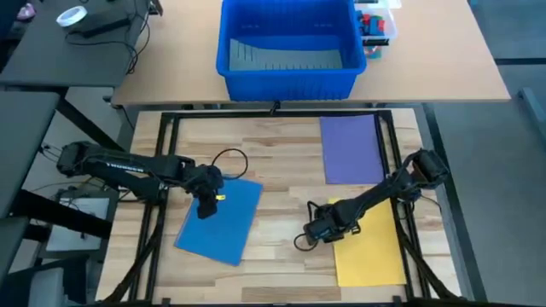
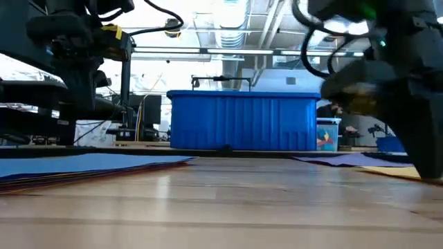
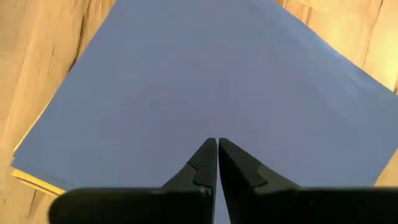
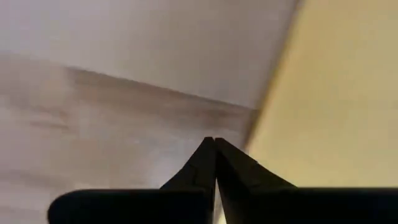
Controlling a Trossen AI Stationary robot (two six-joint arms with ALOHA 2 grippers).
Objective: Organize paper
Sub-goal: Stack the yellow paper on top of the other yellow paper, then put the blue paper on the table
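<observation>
Left gripper [image 1: 206,207]: fingers closed on nothing, poised over far edge of blue paper [image 1: 220,220], tilted sheet left of table [image 1: 281,153] centre, topping a small stack with yellow edge peeking out. Right gripper [image 1: 318,230]: fingers closed, empty, at left edge of yellow paper [image 1: 368,243], near right. Purple paper [image 1: 351,148] far right. Blue bin [image 1: 287,47] beyond table.

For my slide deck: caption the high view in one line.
Left gripper shut over the blue sheet, right gripper shut beside the yellow sheet.
</observation>
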